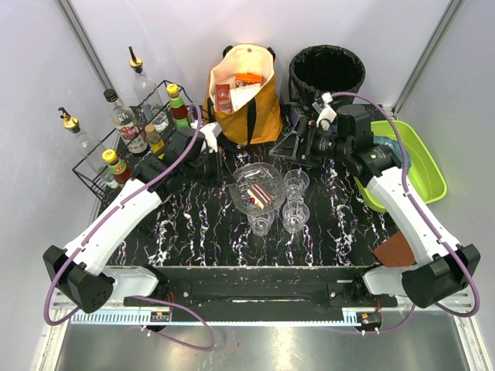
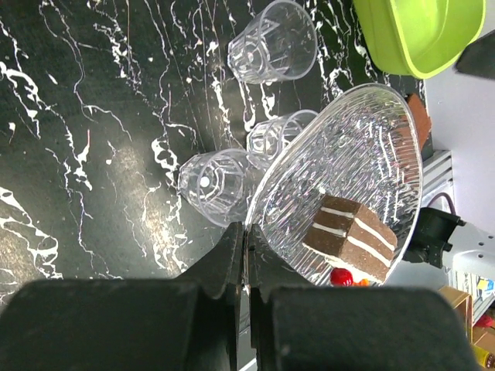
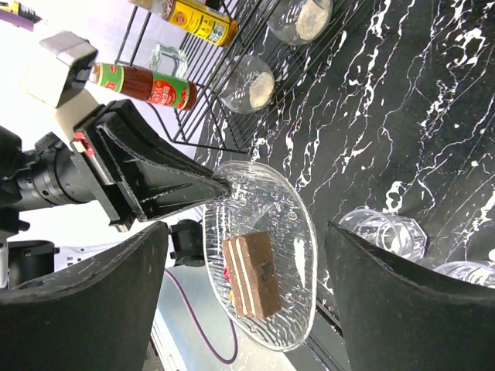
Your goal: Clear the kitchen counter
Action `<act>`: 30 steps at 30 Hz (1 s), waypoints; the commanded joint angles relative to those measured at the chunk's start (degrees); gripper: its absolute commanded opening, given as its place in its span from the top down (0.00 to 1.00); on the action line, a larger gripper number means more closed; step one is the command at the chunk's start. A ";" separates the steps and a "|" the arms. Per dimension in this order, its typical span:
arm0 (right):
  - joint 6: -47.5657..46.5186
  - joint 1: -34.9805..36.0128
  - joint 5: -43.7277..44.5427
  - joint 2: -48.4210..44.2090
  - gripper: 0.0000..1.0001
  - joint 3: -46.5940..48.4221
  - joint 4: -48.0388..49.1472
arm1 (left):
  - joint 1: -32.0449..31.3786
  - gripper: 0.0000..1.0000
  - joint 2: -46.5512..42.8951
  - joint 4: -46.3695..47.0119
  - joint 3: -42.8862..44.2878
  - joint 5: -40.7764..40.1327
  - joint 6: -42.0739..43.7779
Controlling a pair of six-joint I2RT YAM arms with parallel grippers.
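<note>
Where the black wire rack (image 1: pixel 87 171) of bottles stands at its left edge, the black, white-veined bench (image 1: pixel 201 232) spreads beneath both arms. The left pincer (image 2: pixel 246 232) is pinching the rim of a clear ribbed glass plate (image 2: pixel 348 147) bearing a brown-and-white layered cake slice (image 2: pixel 352 236). Three clear faceted tumblers (image 1: pixel 295 216) stand just beside the plate. The right pincer (image 3: pixel 244 232) hangs spread and empty, near the glass plate.
</note>
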 commanded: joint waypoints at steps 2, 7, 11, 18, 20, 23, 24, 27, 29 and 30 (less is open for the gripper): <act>-0.58 1.80 -0.35 0.87 0.14 0.23 2.67 | 1.46 1.00 0.26 4.46 3.04 1.11 -0.36; -0.59 2.15 1.76 2.00 0.18 -1.18 1.97 | 2.95 1.00 -0.27 6.30 2.34 1.55 -2.20; -0.15 2.76 0.53 3.24 0.28 -1.79 1.00 | 3.83 1.00 0.26 6.83 2.78 1.47 -3.26; 0.47 3.12 -0.70 4.38 0.35 -3.90 2.58 | 4.27 1.00 1.31 9.38 3.39 3.66 -5.02; 0.91 3.11 -1.22 4.91 0.37 -4.26 3.46 | 4.45 1.00 1.57 10.08 3.48 4.28 -5.19; 1.96 3.20 -2.28 5.44 0.48 -4.52 4.87 | 4.54 1.00 1.93 10.70 3.66 4.72 -5.19; 2.40 3.20 -2.37 5.52 0.53 -4.69 5.31 | 4.71 1.00 2.01 10.70 3.83 4.63 -5.28; 2.84 3.21 -1.93 5.44 0.75 -4.70 5.48 | 4.80 1.00 2.45 10.87 4.27 4.81 -5.46; 3.46 3.20 -1.49 5.53 0.86 -4.61 5.48 | 4.97 0.89 2.54 11.05 4.62 4.89 -5.37; 3.81 3.20 -1.49 5.61 0.91 -4.69 5.75 | 4.98 0.84 2.63 11.05 4.80 4.81 -5.37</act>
